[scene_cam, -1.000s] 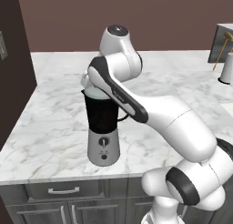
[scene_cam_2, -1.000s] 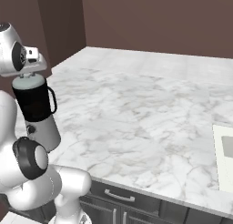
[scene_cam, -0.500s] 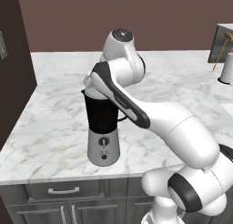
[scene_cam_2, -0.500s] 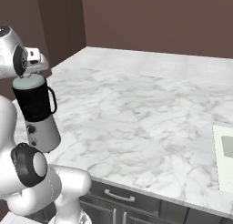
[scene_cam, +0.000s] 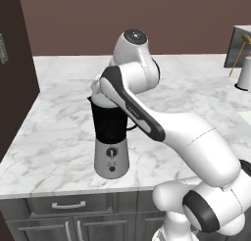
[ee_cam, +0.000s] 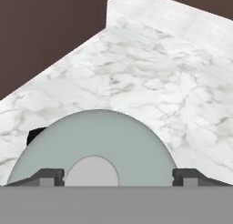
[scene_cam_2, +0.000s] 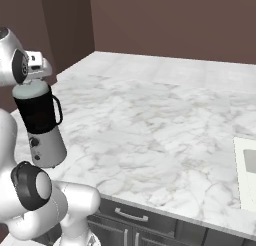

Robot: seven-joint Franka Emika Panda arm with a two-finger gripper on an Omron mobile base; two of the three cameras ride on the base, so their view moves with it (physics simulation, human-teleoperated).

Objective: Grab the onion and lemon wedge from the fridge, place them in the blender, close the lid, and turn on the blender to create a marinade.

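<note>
The hand view looks straight down on the pale grey round lid with its small central knob, seated on the jar, and shows the end effector open, its two dark fingertips standing wide to either side of the knob, clear of it. The base views give the side profile instead: the dark, nearly black blender stands upright on the white marble tabletop near its front left edge (long axis vertical), black knob facing the near edge, and the right base view shows the jar's handle pointing right.
</note>
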